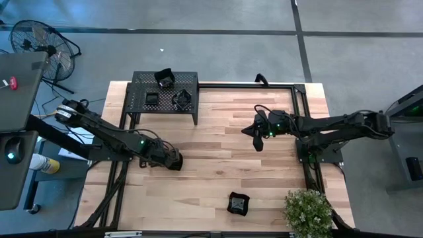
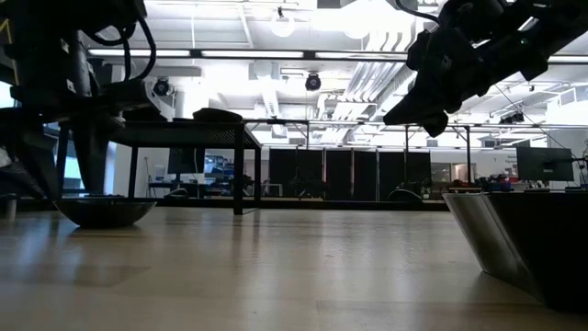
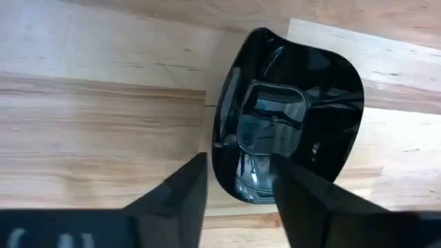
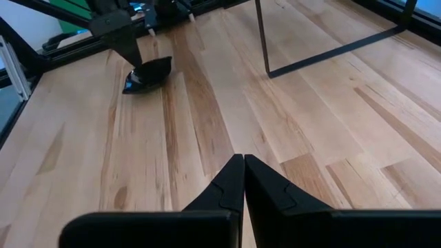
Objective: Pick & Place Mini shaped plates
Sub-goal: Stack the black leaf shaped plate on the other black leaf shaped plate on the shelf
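Note:
A glossy black mini plate (image 3: pixel 286 117) with a wavy rim lies on the wood left of the table's middle (image 1: pixel 177 163), resting on its base (image 2: pixel 103 211). My left gripper (image 3: pixel 241 200) is open and points down at it, one finger outside the rim and one over the inside. It also shows in the right wrist view as left gripper (image 4: pixel 131 48) above that plate (image 4: pixel 148 74). My right gripper (image 4: pixel 243 180) is shut and empty, raised above the table's right middle (image 1: pixel 256 134). Three more plates sit on the black rack (image 1: pixel 164 86). Another plate (image 1: pixel 238 203) lies near the near edge. My left gripper straddles the plate's near rim (image 3: pixel 231 176) from above, pointing down, one finger on the wood side and one over the hollow. The plate sits flat on the table. I cannot tell whether either finger touches the rim.
The perforated rack (image 1: pixel 192 99) stands on thin legs at the far left of the table. A potted plant (image 1: pixel 307 210) sits at the near right corner. A black frame (image 1: pixel 301 106) runs along the far and right edges. Bare wood (image 1: pixel 218 165) lies between the two arms.

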